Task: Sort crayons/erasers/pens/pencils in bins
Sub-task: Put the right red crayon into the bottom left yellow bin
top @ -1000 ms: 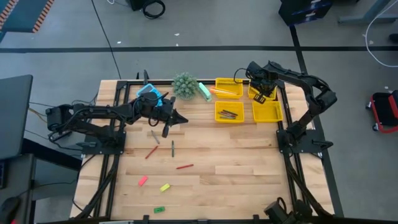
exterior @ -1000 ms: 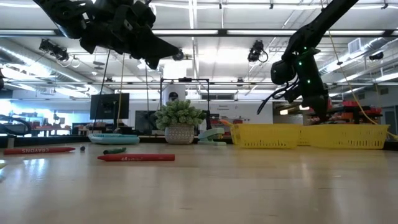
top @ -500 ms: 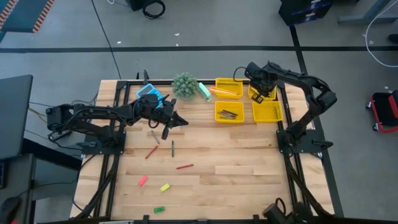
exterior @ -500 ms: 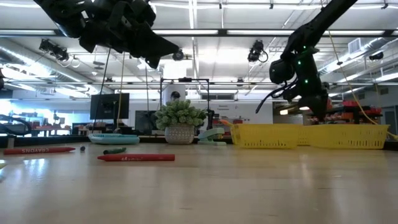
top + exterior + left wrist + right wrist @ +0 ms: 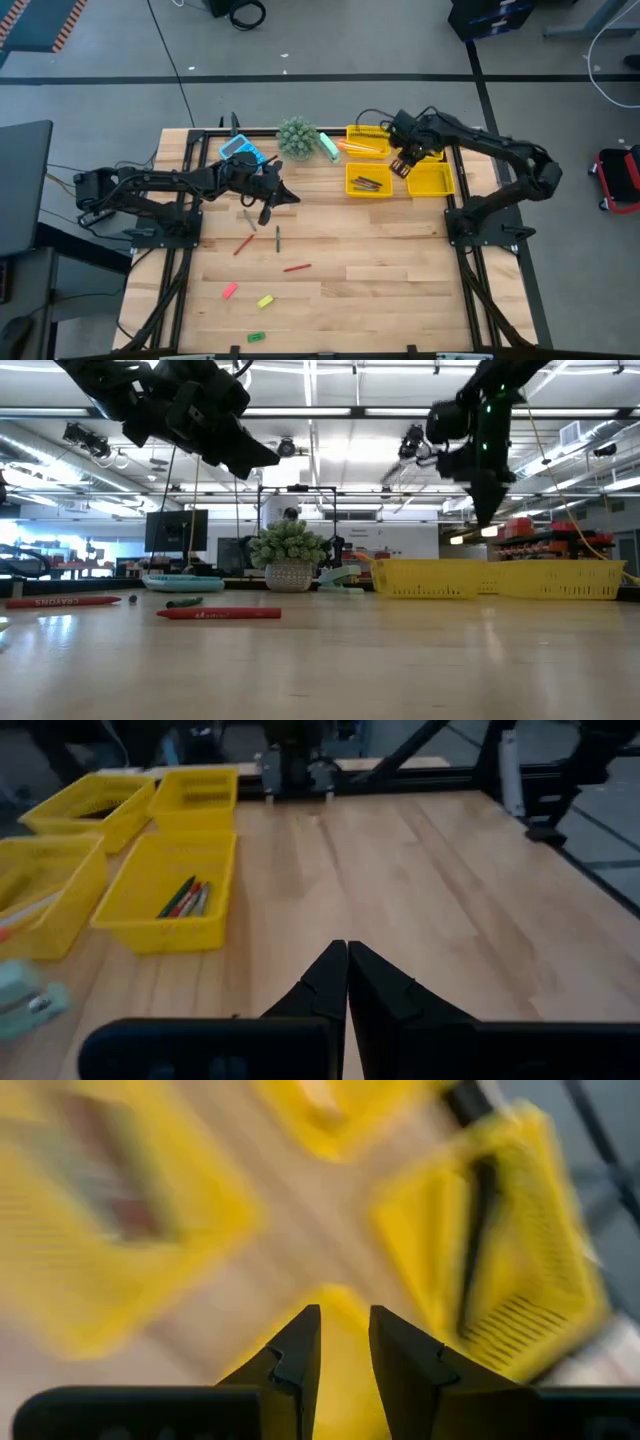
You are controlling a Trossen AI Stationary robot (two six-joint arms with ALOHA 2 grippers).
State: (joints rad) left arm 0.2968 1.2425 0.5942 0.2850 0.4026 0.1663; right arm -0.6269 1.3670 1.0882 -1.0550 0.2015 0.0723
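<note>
My left gripper [image 5: 290, 196] [image 5: 347, 952] is shut and empty, held above the table left of the bins. My right gripper [image 5: 398, 168] [image 5: 345, 1320] is open by a narrow gap and empty, high over the four yellow bins [image 5: 368, 180]. The far left bin [image 5: 368, 142] holds orange pencils. The near left bin [image 5: 170, 900] holds thin sticks. A far right bin [image 5: 500, 1240] holds a dark pen. Two pens [image 5: 250, 220] [image 5: 277, 237], two red crayons [image 5: 243, 244] [image 5: 296, 268] and pink [image 5: 229, 291], yellow [image 5: 265, 300] and green [image 5: 256, 337] erasers lie flat on the table.
A blue calculator [image 5: 240, 150], a small potted plant [image 5: 297, 137] and a pale green object [image 5: 329, 147] stand along the far edge, left of the bins. Bare wood [image 5: 400, 270] lies at the near right.
My right gripper has risen from over the far right bin and gone toward the table's left and near edges, now over the middle of the bins. The loose items on the table have stayed where they were.
</note>
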